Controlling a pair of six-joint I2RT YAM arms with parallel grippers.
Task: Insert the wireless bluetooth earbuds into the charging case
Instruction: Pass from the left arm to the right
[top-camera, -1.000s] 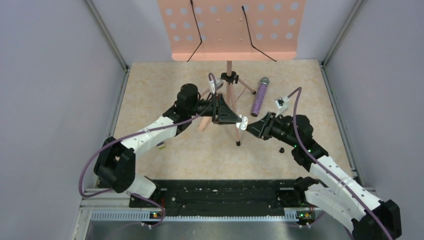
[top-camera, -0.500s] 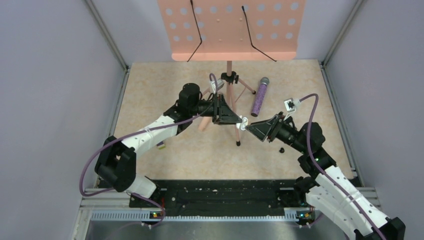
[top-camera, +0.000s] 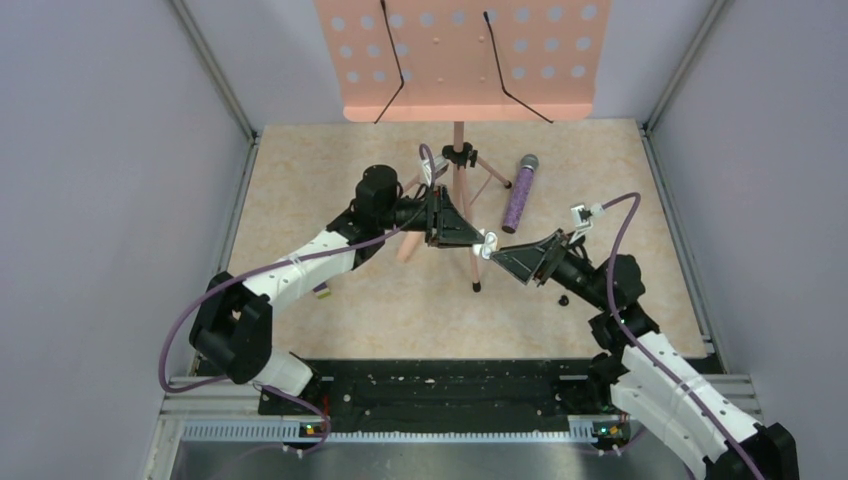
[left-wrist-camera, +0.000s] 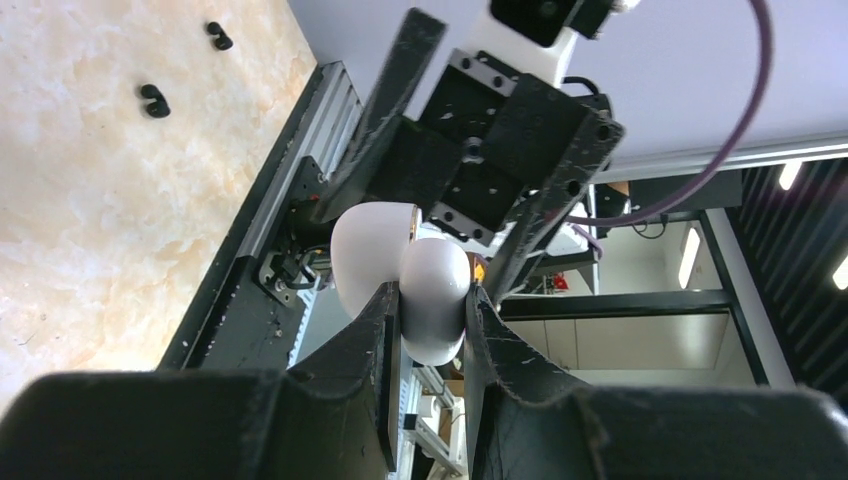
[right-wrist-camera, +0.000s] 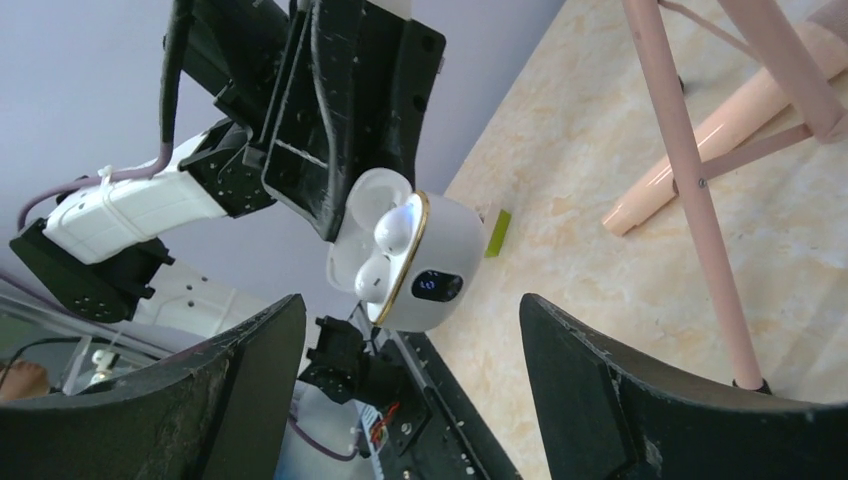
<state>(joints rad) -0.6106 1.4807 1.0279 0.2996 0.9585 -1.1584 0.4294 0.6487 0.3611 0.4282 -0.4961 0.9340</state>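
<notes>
The charging case (right-wrist-camera: 425, 270) is hanging in the air above the table (top-camera: 320, 200), in front of the pink music stand's pole (top-camera: 461, 200). It is white and rounded, with a gold rim and a small lit window on its face. It is standing open, with its lid (right-wrist-camera: 375, 195) swung back. The two white earbuds (right-wrist-camera: 394, 228) are sitting inside it, one above the other.

My left claw (left-wrist-camera: 425, 310) is gripping the case, its two fingers pressed narrow against the white shell from both sides. I cannot tell which half of the shell they are pinching.

My right claw (right-wrist-camera: 410, 310) is facing the case from the other side with its jaws spread wide. In my right wrist view the case is showing between the two dark fingers (right-wrist-camera: 250, 380), touching neither. From above, the right claw's tip (top-camera: 505, 255) is sitting just beside the case (top-camera: 487, 245), and my two arms are meeting over the middle of the table.

Farther out, a glittery purple microphone (top-camera: 519, 192) is lying on the table to the right of the stand's legs. A small black piece (top-camera: 563, 299) is lying near my right arm. A small yellow-green block (top-camera: 321, 291) is peeking out beside my left arm.
</notes>
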